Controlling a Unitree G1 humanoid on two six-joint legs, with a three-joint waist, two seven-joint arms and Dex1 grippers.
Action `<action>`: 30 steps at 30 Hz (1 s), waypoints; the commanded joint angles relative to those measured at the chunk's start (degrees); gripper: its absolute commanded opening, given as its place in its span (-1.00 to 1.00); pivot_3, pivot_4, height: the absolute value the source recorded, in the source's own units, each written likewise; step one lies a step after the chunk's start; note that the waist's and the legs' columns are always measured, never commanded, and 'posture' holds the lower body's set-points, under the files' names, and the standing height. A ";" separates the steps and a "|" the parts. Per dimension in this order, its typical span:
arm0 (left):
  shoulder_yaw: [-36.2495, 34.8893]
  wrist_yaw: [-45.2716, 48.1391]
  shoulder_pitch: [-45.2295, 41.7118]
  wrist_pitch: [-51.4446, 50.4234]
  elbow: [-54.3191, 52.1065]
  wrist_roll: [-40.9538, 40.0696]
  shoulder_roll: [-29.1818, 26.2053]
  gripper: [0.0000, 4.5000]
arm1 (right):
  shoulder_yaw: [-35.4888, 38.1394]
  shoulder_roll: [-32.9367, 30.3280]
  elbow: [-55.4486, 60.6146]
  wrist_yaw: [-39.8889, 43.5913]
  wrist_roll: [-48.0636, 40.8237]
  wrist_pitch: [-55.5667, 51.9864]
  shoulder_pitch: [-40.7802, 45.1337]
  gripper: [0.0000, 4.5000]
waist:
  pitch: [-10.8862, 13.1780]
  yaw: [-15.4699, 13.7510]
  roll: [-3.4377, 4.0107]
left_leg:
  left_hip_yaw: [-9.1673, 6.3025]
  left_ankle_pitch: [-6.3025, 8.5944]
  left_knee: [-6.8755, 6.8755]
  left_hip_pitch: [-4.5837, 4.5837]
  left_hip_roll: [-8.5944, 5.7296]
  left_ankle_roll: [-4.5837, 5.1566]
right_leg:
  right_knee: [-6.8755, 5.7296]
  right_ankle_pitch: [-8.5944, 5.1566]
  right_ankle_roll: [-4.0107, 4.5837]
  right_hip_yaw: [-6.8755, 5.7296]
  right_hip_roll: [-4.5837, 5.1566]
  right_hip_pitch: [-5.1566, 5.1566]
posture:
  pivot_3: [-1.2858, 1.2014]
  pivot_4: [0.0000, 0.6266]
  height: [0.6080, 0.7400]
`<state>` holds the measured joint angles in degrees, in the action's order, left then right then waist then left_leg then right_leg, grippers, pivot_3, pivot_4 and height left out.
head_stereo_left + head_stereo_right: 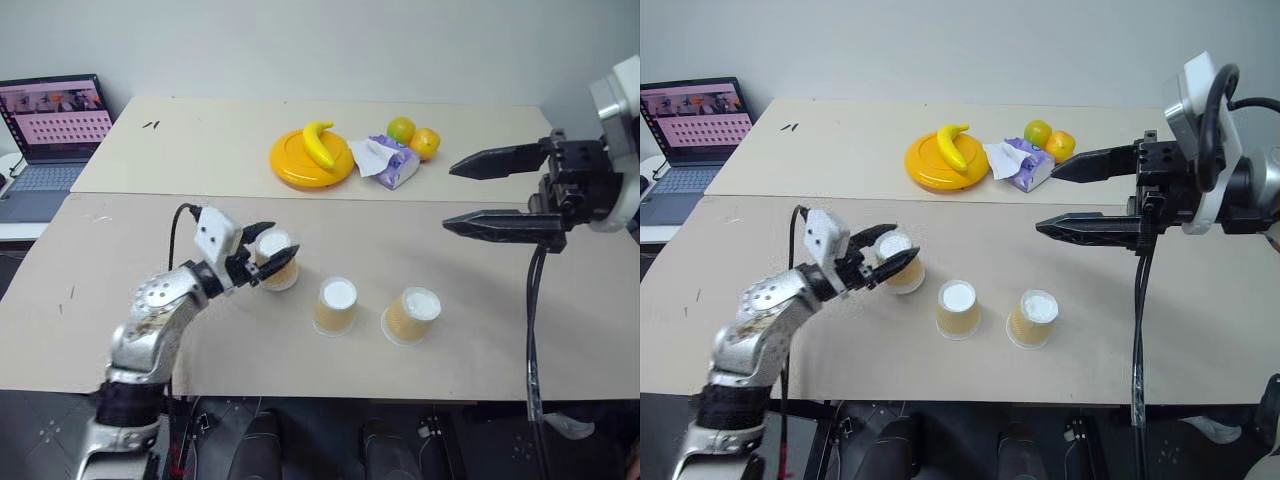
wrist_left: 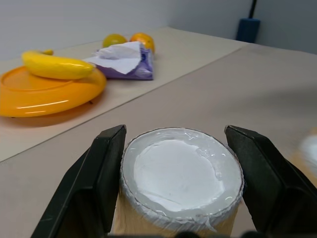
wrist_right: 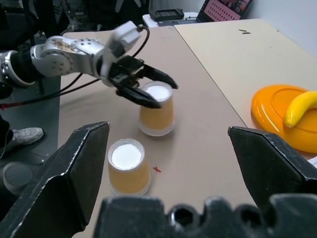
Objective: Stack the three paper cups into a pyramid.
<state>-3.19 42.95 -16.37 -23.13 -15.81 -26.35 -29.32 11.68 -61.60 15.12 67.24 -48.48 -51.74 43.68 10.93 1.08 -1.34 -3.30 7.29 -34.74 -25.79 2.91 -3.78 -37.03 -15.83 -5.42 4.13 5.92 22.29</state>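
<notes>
Three paper cups stand upside down in a row on the near table, white bases up. My left gripper (image 1: 278,248) is shut on the left cup (image 1: 283,280), one black finger pressed on each side near its base; in the left wrist view the cup (image 2: 181,173) sits between both fingers (image 2: 106,173). Whether it rests on the table or hangs just above it I cannot tell. The middle cup (image 1: 336,306) and the right cup (image 1: 412,315) stand free. My right gripper (image 1: 450,198) hovers open, well above the table at the right, pointing left with nothing between its fingers.
On the far table lie a yellow plate (image 1: 290,163) with a banana (image 1: 318,143), a purple tissue pack (image 1: 390,161) and two citrus fruits (image 1: 413,137). A laptop (image 1: 50,130) stands open at the far left. A seam (image 1: 180,195) divides the two tables.
</notes>
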 commanded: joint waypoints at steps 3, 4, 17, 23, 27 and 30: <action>-1.05 5.42 6.52 -2.03 -6.79 -3.48 -5.09 0.49 | 1.43 0.08 0.24 -0.24 0.14 2.04 0.14 1.00 | 0.00 -0.16 0.00 | 0.00 0.00 -0.03 0.00 0.01 0.00 | 0.01 0.00 0.01 0.00 0.00 -0.01 | 0.03 -0.52 0.88; -1.07 6.14 7.13 -2.15 -7.02 -4.02 -5.67 0.49 | 1.17 0.22 0.09 -0.18 0.24 2.19 0.30 1.00 | 0.00 -0.23 0.00 | 0.01 0.00 -0.04 0.00 0.00 0.00 | 0.01 0.00 0.01 0.00 0.00 -0.01 | 0.03 -0.52 0.88; 6.69 7.15 3.18 2.64 -3.30 0.99 -1.42 0.49 | 1.39 -0.76 0.19 -0.11 0.51 2.01 0.91 1.00 | 0.00 -0.26 0.00 | 0.02 0.00 -0.04 -0.01 0.01 0.00 | 0.01 -0.01 0.02 0.00 0.00 0.00 | 0.03 -0.52 0.88; 7.66 8.34 1.28 3.81 -0.99 1.93 -0.98 0.49 | 2.91 -1.92 1.33 -0.87 -0.21 1.14 0.04 1.00 | 0.00 -0.21 0.00 | 0.01 0.00 -0.04 -0.01 0.01 0.00 | 0.00 -0.01 0.01 0.00 0.00 0.00 | 0.03 -0.52 0.88; 8.11 8.88 1.01 4.45 0.23 2.24 -0.73 0.49 | 3.68 -2.53 1.89 -1.43 -0.72 0.86 -0.75 1.00 | 0.00 -0.24 0.00 | 0.01 0.00 -0.05 -0.01 0.01 0.00 | 0.01 -0.01 0.01 0.00 0.00 -0.01 | 0.03 -0.52 0.88; 8.53 9.46 1.15 4.43 0.68 1.72 -0.36 0.72 | 3.69 -2.83 2.00 -1.75 -0.95 0.96 -0.85 1.00 | 0.00 -0.24 0.00 | 0.01 0.00 -0.06 -0.01 0.01 0.01 | 0.00 -0.01 0.01 0.00 0.00 -0.01 | 0.03 -0.52 0.88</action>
<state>5.01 51.68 -14.94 -19.54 -14.74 -24.27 -30.16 12.60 -63.11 15.96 65.89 -48.54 -50.70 42.16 10.93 0.85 -1.34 -3.29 7.29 -34.79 -25.79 2.92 -3.78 -37.03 -15.84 -5.41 4.13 5.92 22.28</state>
